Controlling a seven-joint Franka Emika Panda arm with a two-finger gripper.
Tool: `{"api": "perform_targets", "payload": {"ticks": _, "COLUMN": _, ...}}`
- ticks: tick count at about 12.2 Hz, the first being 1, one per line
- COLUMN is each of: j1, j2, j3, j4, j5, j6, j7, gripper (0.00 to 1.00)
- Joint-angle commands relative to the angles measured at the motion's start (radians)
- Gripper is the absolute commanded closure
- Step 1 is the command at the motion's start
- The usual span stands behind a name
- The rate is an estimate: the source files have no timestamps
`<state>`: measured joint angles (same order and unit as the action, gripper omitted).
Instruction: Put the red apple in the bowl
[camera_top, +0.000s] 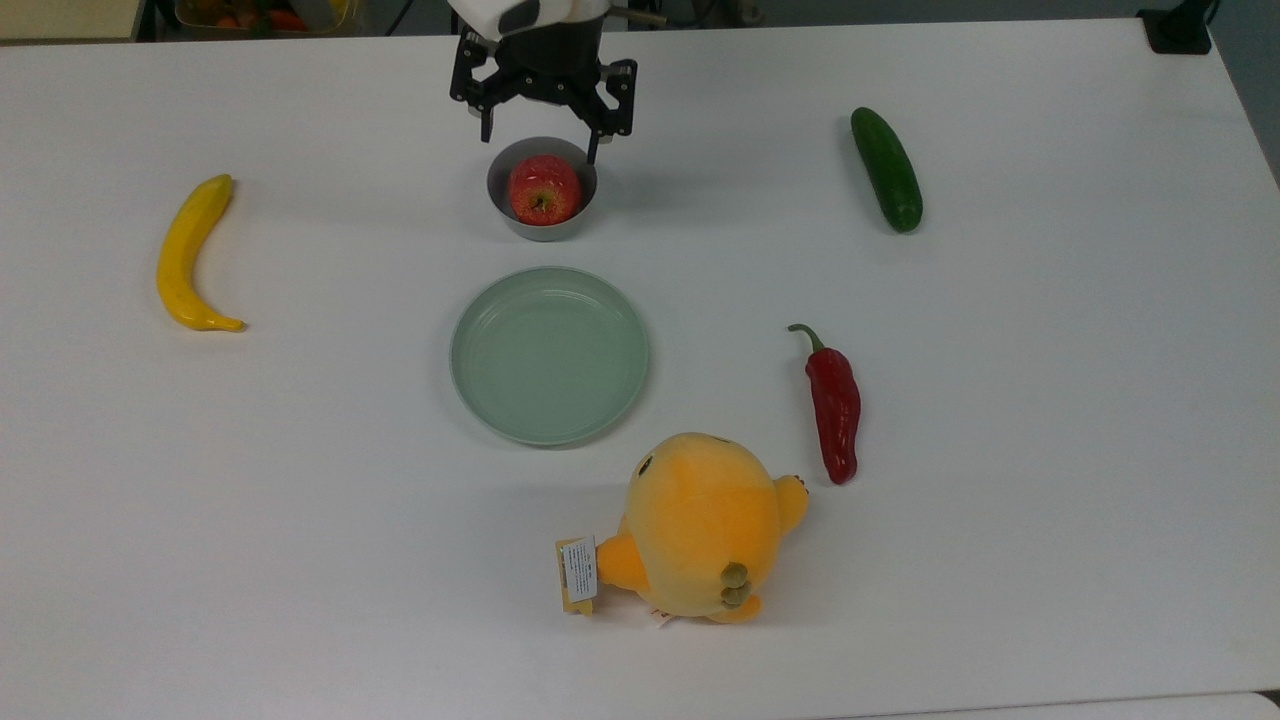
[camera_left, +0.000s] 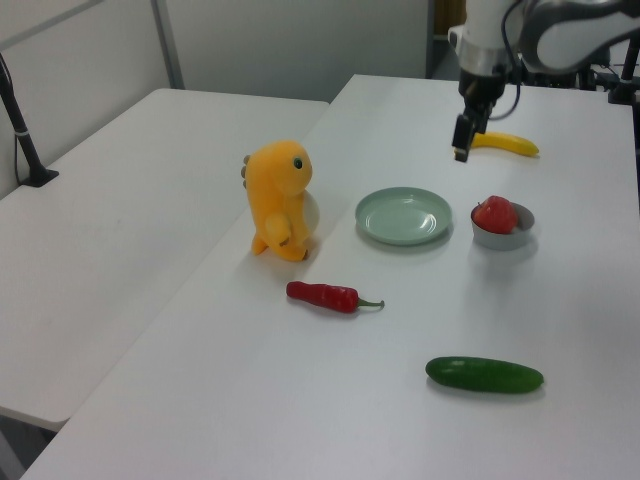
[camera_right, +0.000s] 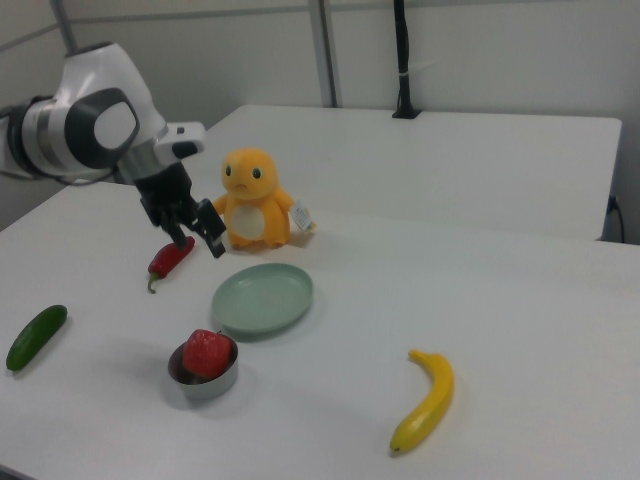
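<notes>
The red apple (camera_top: 543, 189) sits inside the bowl (camera_top: 518, 222), below and to one side of the gripper (camera_top: 541, 146), whose 2 fingers hang spread wide and empty, leaving the task seemingly complete.

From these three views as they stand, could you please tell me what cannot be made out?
- Lower part of the red apple: hidden by the bowl wall in all views.
- Arm above the claw: cut off by the top view's upper edge.
- Print on the yellow plush toy tag: too small in the top view.
</notes>
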<state>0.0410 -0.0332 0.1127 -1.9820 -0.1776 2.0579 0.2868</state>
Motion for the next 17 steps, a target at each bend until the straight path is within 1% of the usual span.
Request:
{"api": "perform_targets", "payload": {"ticks": 1, "j1": -0.039, "j2": 0.06, "j3": -0.007, "j4": 0.155, "j5": 0.13, "j6": -0.028, "j7": -0.003, "gripper": 0.0}}
{"api": "perform_targets", "payload": {"ticks": 4, "j1": -0.018, "j2": 0.122, "j3": -0.01, "j4": 0.251, "j5": 0.145, "j6": -0.106, "j7": 0.003, "gripper": 0.0}}
{"api": "perform_targets", "payload": {"ticks": 5, "j1": 0.009, "j2": 0.137, "j3": -0.011, "j4": 0.265, "j5": 0.148, "j6": -0.125, "j7": 0.005, "gripper": 0.0}}
{"api": "perform_targets", "payload": {"ticks": 8, "j1": 0.017, "j2": 0.151, "j3": -0.024, "j4": 0.264, "j5": 0.152, "j6": -0.119, "j7": 0.005, "gripper": 0.0}}
{"api": "perform_targets", "payload": {"ticks": 10, "j1": 0.033, "j2": 0.135, "j3": -0.031, "j4": 0.253, "j5": 0.153, "j6": -0.114, "j7": 0.003, "gripper": 0.0}}
{"api": "perform_targets", "payload": {"ticks": 11, "j1": 0.087, "j2": 0.13, "j3": -0.092, "j4": 0.246, "j5": 0.155, "j6": -0.114, "j7": 0.003, "gripper": 0.0}}
{"api": "perform_targets", "payload": {"ticks": 12, "j1": 0.109, "j2": 0.122, "j3": -0.116, "j4": 0.243, "j5": 0.162, "j6": -0.113, "j7": -0.001, "gripper": 0.0}}
{"api": "perform_targets", "payload": {"ticks": 13, "j1": 0.108, "j2": 0.108, "j3": -0.12, "j4": 0.239, "j5": 0.176, "j6": -0.113, "j7": -0.006, "gripper": 0.0}}
{"api": "perform_targets", "payload": {"ticks": 17, "j1": 0.088, "j2": 0.088, "j3": -0.116, "j4": 0.224, "j5": 0.184, "j6": -0.114, "j7": -0.018, "gripper": 0.0}}
